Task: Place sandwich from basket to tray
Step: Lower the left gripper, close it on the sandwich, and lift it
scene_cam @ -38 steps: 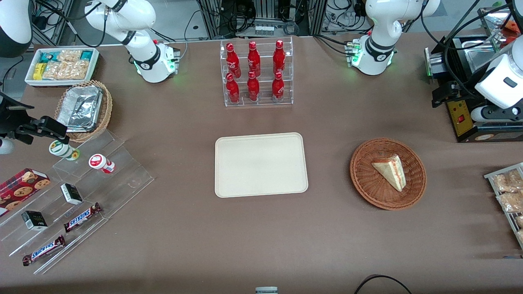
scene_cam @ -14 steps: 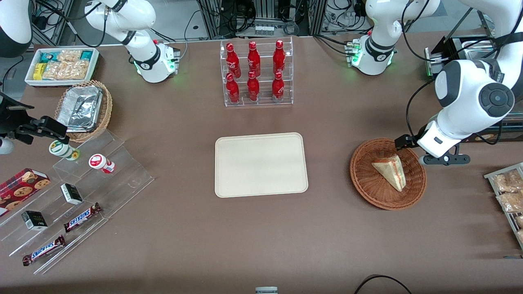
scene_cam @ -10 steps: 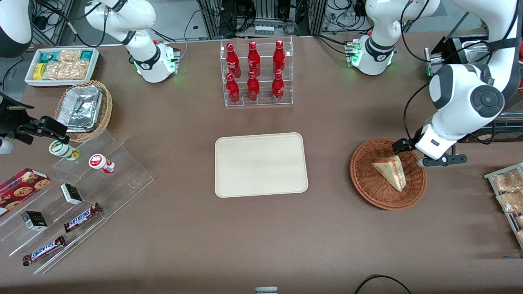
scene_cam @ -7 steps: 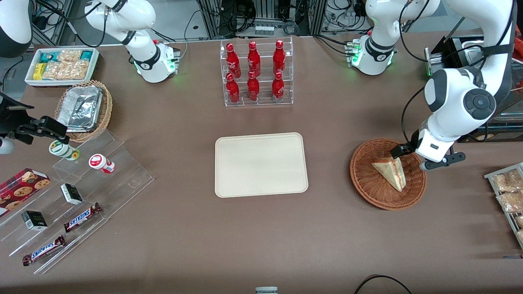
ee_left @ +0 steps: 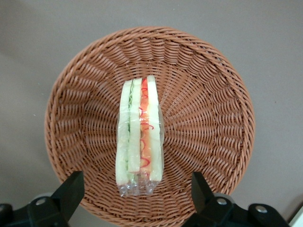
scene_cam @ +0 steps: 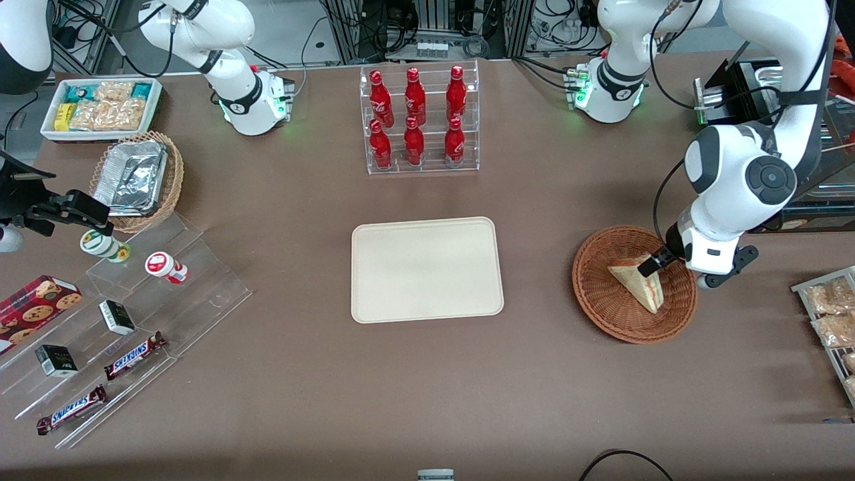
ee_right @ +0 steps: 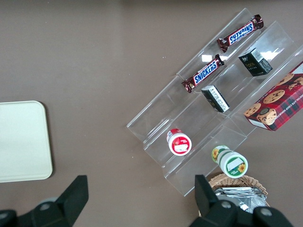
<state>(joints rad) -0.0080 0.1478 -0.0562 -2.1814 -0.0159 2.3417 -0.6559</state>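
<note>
The wrapped wedge sandwich (scene_cam: 638, 280) lies in the round brown wicker basket (scene_cam: 601, 314) toward the working arm's end of the table. My left gripper (scene_cam: 668, 268) hangs well above the basket, over the sandwich's wider end. In the left wrist view the gripper (ee_left: 136, 194) is open wide. Its black fingers (ee_left: 71, 189) stand on either side of one end of the sandwich (ee_left: 139, 127), well above it, over the basket (ee_left: 203, 118). The beige tray (scene_cam: 427, 269) lies empty at the table's middle, beside the basket; its corner shows in the right wrist view (ee_right: 21, 142).
A clear rack of red bottles (scene_cam: 417, 120) stands farther from the front camera than the tray. A rack of bagged pastries (scene_cam: 831, 321) and a black machine (scene_cam: 761, 194) flank the basket at the working arm's end. Clear steps with snacks (scene_cam: 120, 321) lie toward the parked arm's end.
The left arm has swung in from the table's end and come down over the basket, its open gripper still high above the sandwich. The sandwich and basket have not moved.
</note>
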